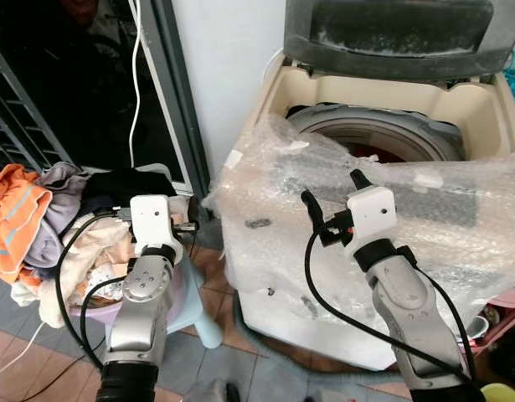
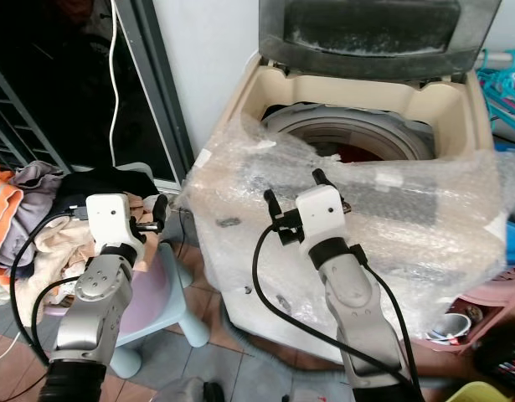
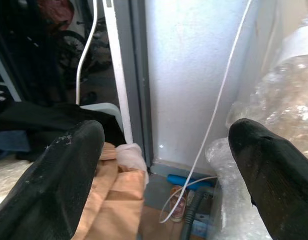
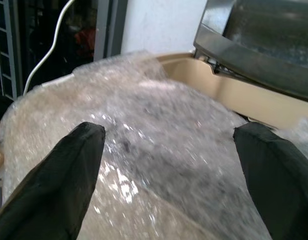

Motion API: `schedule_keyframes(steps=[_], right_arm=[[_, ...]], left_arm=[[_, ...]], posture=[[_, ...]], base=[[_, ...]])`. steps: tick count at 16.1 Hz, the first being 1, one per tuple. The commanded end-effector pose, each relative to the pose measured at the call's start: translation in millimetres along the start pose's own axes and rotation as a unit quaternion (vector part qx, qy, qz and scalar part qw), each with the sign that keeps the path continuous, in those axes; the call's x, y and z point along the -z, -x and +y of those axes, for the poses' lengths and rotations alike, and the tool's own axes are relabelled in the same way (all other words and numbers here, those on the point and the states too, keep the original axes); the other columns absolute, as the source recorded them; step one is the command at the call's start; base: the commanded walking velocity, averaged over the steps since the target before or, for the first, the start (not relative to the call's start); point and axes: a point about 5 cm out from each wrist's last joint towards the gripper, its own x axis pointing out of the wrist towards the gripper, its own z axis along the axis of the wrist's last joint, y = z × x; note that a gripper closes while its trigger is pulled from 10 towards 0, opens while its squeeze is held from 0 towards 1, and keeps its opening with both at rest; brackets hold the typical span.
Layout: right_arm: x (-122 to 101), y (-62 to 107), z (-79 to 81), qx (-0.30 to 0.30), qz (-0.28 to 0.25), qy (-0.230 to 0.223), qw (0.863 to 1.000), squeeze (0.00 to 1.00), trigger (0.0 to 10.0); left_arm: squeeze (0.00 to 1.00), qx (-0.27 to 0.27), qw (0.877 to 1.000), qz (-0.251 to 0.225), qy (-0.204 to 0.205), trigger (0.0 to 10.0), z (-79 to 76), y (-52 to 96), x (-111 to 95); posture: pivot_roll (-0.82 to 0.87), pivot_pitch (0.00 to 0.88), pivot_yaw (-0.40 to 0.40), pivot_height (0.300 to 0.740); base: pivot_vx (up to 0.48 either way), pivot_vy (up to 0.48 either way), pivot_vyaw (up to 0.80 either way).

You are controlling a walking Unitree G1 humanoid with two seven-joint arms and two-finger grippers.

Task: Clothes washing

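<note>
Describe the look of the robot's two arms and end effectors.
Both arms are silver metal with round joints, each ending in a white boxy wrist block. The left end effector and right end effector each have two long black fingers. Black cables loop alongside each arm.

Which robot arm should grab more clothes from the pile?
Probably the left. Its open claw hangs right beside the clothes pile, while the right claw, also open and empty, is over by the washing machine.

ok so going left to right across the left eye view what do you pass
pile of clothes → left hand → right hand → washing machine, lid up and front wrapped in bubble wrap
</note>
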Motion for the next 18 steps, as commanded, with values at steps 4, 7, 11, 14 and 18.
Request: schedule_keyframes(steps=[4,7,11,14,18], right_arm=[[-11,-9.4,3.3,-0.010,-0.036,0.000,0.999,1.00,10.0],[-14,-11.9,4.9,-0.015,-0.043,0.006,0.999,1.00,10.0],[-16,-14.8,5.5,-0.015,-0.048,0.006,0.999,1.00,10.0],[-16,-16.1,6.3,-0.014,-0.050,0.004,0.999,1.00,10.0],[-16,-16.7,7.6,-0.015,-0.051,0.015,0.998,0.34,10.0]], left_arm=[[0.00,-0.010,1.000,0.009,-0.006,10.0,5.3,-0.3,3],[0.00,-0.008,1.000,0.010,-0.007,10.0,4.6,-0.7,3],[0.00,-0.010,1.000,0.012,-0.007,10.0,4.7,-1.9,3],[0.00,-0.012,1.000,0.013,-0.006,10.0,4.9,-2.4,3],[0.00,-0.013,1.000,0.013,-0.005,10.0,5.0,-2.6,3]], posture=[[-0.05,0.020,0.075,0.740],[-0.06,0.020,0.076,0.740],[-0.06,0.029,0.081,0.740],[-0.06,0.032,0.082,0.740],[-0.06,0.035,0.081,0.740]], base=[[0.000,0.000,0.12],[0.000,0.480,0.80],[0.000,0.480,0.80],[0.000,0.480,0.80],[0.000,0.480,0.60]])
